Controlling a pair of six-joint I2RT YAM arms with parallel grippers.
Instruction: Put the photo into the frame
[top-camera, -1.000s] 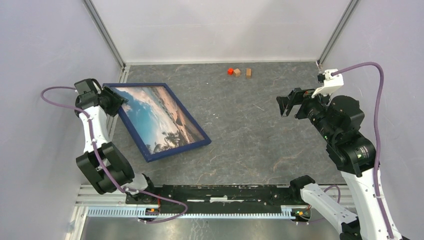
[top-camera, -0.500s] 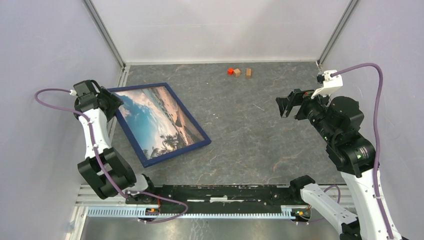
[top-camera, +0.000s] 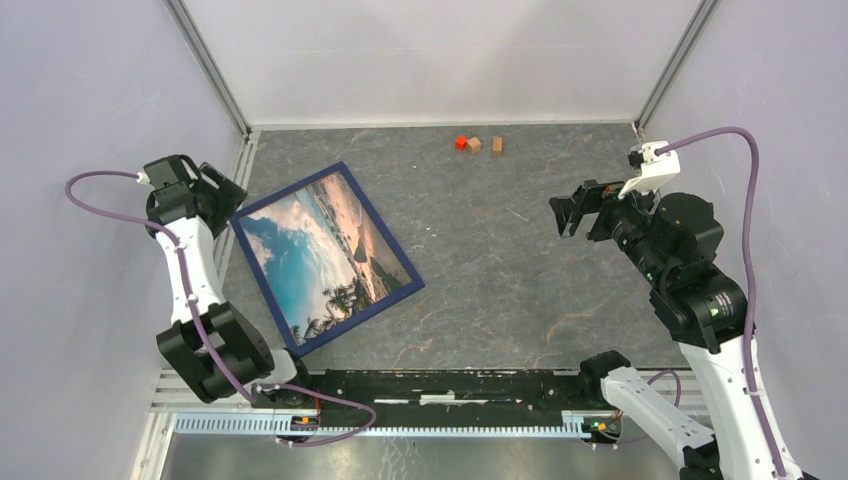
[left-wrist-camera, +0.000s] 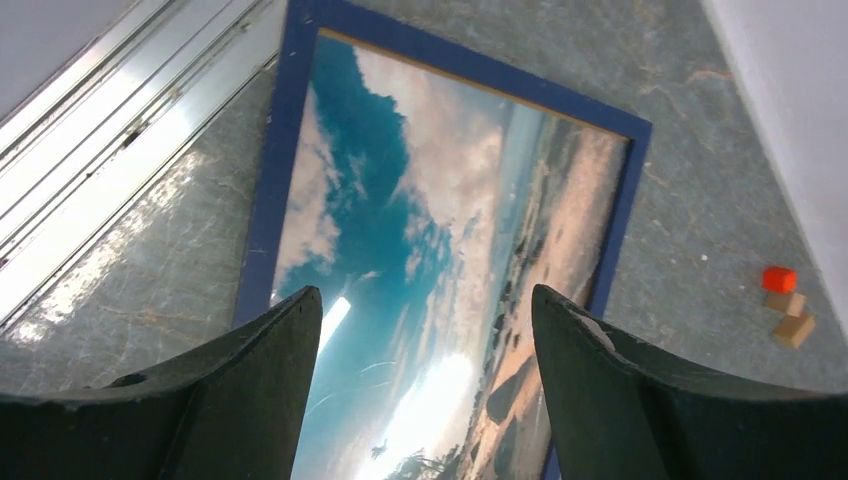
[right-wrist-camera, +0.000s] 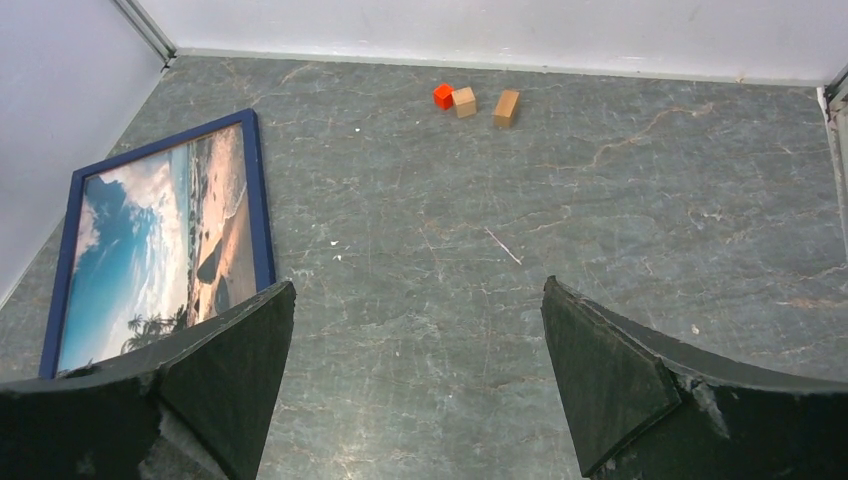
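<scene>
The photo (top-camera: 318, 257), a glossy beach print, sits inside the dark blue frame (top-camera: 286, 190), which lies at an angle on the left of the table. My left gripper (top-camera: 225, 190) is open and empty, just off the frame's far-left corner. In the left wrist view the open gripper (left-wrist-camera: 425, 292) looks down on the photo (left-wrist-camera: 420, 230) and the frame's rail (left-wrist-camera: 262, 200). My right gripper (top-camera: 565, 212) is open and empty, held above the right of the table. The right wrist view shows its gripper (right-wrist-camera: 419, 282) over bare table, with the frame (right-wrist-camera: 258, 200) and photo (right-wrist-camera: 150, 250) at the far left.
A red block (top-camera: 460, 143) and two wooden blocks (top-camera: 474, 144) (top-camera: 497, 145) lie near the back wall. Metal rails (left-wrist-camera: 120, 130) run along the table's left edge beside the frame. Walls enclose the table on three sides.
The frame with the photo has come down flat on the table, its raised left side dropping. My left gripper has drawn back off the frame's far-left corner. The right arm has barely moved.
</scene>
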